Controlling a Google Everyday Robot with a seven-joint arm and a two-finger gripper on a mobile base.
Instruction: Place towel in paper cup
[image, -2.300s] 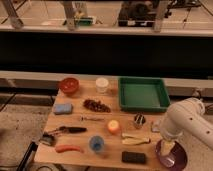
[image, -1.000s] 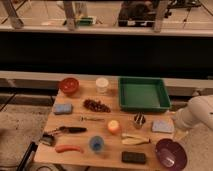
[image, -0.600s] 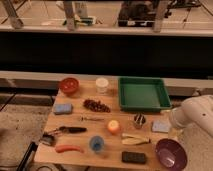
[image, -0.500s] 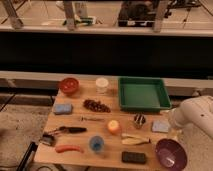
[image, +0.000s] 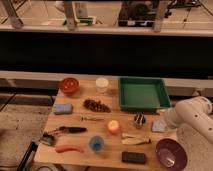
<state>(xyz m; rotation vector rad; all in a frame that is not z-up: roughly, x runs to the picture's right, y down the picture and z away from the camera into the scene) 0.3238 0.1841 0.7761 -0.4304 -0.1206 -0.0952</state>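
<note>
At right on the table (image: 76, 114), towel (image: 158, 125) just beside gripper (image: 167, 121).

A green tray (image: 142, 93) is set toward the far right corner, a red bowl (image: 69, 86) at the far left, and a purple bowl (image: 171, 153) at the near right.

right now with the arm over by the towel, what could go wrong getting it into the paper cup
The towel lies near the right edge of the table, by the gripper; a poor grasp might slide it off.
The paper cup stands far across the table beside the green tray; a low carry could clip the tray's wall.
The cup looks hardly wider than the towel, so pressing it in might tip the cup.
</note>
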